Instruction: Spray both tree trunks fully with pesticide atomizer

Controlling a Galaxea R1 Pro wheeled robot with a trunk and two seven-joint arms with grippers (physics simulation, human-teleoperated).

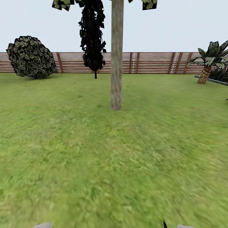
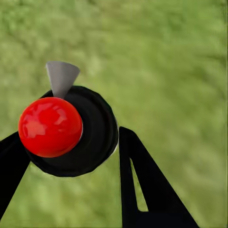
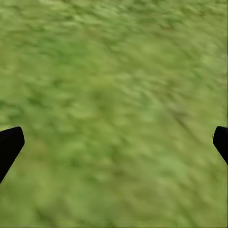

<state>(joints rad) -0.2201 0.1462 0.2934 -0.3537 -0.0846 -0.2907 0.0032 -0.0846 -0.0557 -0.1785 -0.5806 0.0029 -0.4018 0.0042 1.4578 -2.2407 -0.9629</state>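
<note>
Left wrist view, left gripper [image 2: 71, 142] clamped on pesticide atomizer [image 2: 71, 130], red cap up, over lawn [image 2: 166, 57], right gripper [image 3: 114, 142] spread wide, apparently empty, tree trunk [image 1: 116, 57] ahead.

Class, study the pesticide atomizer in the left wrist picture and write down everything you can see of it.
The pesticide atomizer is seen end-on: a round, glossy black body topped by a shiny red ball, with a small grey cone-shaped nozzle jutting from its rim. It looks like smooth plastic. It sits between the black fingers of the left hand, held above blurred green grass. No spray is coming out.
</note>
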